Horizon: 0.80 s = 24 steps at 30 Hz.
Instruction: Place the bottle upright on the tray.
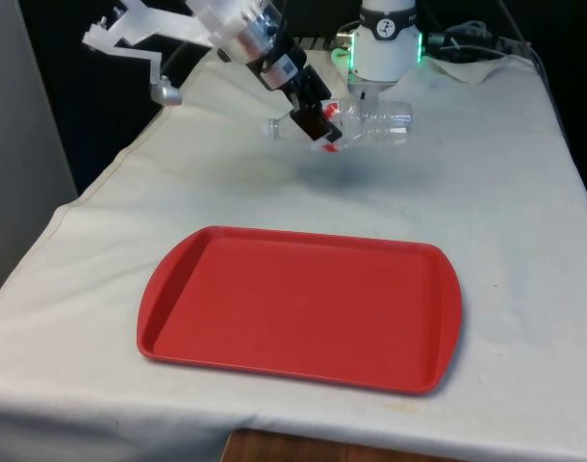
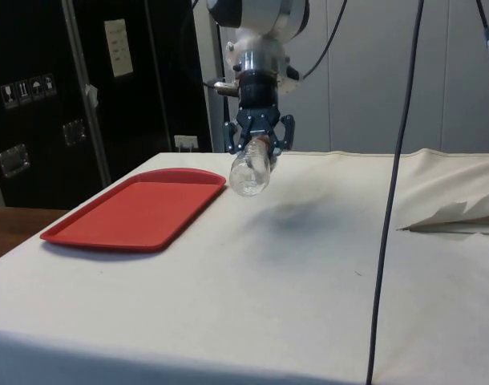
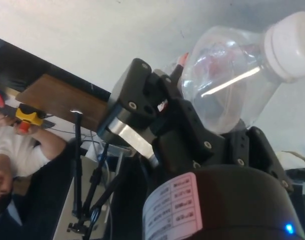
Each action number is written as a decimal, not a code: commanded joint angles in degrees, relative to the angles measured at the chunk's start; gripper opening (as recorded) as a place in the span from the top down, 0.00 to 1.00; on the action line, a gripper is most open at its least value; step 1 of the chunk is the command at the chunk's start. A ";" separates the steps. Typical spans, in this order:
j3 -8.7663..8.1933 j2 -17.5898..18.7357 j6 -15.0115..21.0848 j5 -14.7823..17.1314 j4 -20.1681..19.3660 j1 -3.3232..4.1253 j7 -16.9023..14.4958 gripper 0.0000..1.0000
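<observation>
The red tray point(image 1: 303, 308) is sitting flat with lots of open cloth all around it. The gripper point(image 1: 319, 123) is squeezing the clear plastic bottle point(image 1: 370, 125) sideways in the air, beyond the tray's far edge.

Tray point(image 1: 226, 318): plain red, with no pattern. Bottle point(image 1: 375, 123): clear, colourless plastic bearing a red label; its cap point(image 3: 291, 46) is white. Gripper point(image 1: 318, 125): black, mounted on a white arm point(image 1: 178, 29). Cloth point(image 1: 505, 192) over the table: white and plain, with faint creases. Cabinets point(image 2: 84, 88) behind: dark, nearly black, carrying small pale stickers. Person point(image 3: 12, 155): white shirt.
</observation>
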 commanded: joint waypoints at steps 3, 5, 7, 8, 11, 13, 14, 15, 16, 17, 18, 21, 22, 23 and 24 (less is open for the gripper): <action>-0.11 -0.46 0.34 -1.60 0.80 0.63 2.52 0.86; -0.11 -0.52 0.29 -2.18 1.26 0.80 3.44 0.86; -0.11 -0.57 0.29 -2.58 1.66 0.92 4.18 0.86; -0.11 -0.57 0.29 -2.81 1.89 1.03 4.64 0.86; -0.11 -0.63 0.17 -3.61 2.52 1.20 5.84 0.86; -0.11 -0.63 0.11 -4.07 3.04 1.38 6.76 0.86; -0.06 -0.57 0.11 -4.30 3.27 1.43 7.16 0.86; -0.06 -0.57 0.11 -4.47 3.50 1.49 7.56 0.86; -0.06 -0.52 0.06 -4.70 3.84 1.55 8.08 0.86; -0.06 -0.40 0.00 -5.10 4.47 1.60 8.94 0.86; 0.11 -0.34 0.00 -4.70 4.24 1.38 8.31 0.86; 0.06 -0.23 -0.11 -5.84 5.44 1.78 10.43 0.86; 0.06 -0.17 -0.11 -6.02 5.73 1.78 10.89 0.86; 0.06 -0.11 -0.11 -6.25 6.02 1.83 11.40 0.86; 0.11 -0.06 -0.17 -6.53 6.36 1.89 11.92 0.86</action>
